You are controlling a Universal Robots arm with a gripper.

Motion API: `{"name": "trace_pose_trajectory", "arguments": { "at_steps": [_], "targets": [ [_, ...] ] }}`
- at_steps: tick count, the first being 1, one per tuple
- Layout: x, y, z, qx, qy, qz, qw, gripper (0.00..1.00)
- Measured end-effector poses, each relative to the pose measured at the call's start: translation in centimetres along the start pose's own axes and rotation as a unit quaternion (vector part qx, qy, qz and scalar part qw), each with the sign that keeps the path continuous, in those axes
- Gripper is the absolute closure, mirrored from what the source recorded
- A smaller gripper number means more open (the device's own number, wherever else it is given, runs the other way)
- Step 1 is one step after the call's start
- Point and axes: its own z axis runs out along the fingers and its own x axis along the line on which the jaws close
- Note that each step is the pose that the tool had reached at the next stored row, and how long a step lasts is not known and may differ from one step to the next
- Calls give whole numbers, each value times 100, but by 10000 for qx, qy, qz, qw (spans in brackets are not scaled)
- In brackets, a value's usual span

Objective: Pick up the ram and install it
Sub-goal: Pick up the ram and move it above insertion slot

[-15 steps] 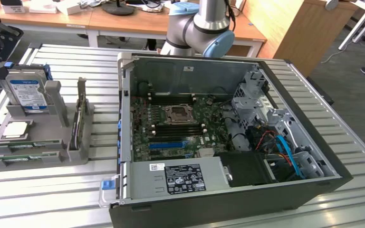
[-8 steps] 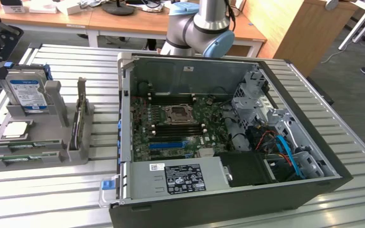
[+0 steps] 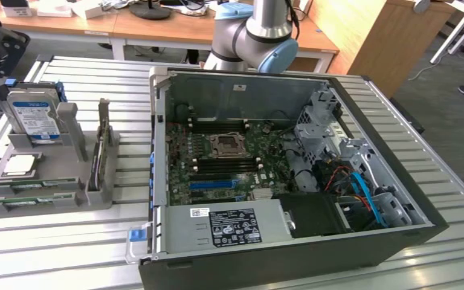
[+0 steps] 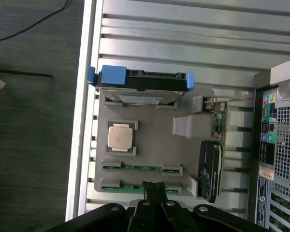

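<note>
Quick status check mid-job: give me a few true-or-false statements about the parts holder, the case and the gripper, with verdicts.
1. The hard drive stands upright in the gray holder. True.
2. The computer case is closed. False: its side is open and the motherboard shows.
3. Two ram sticks lie in the holder's slots. True.
4. The gripper grips a ram stick. False: it is shut, and both sticks sit in the holder.
5. The processor chip is seated in the motherboard. False: it lies in the holder.
</note>
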Motion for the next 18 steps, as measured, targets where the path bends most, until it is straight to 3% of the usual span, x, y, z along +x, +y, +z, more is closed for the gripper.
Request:
{"name": "trace_pose_trajectory", "arguments": {
  "at_steps": [5,9,14,18],
  "targets": [
    [0,0,1,-8,19,-380,9993,89],
    [0,0,1,-15,36,-743,9972,89],
    [0,0,1,-24,56,-1198,9928,89],
    [0,0,1,-31,72,-1554,9878,89]
  ]
}}
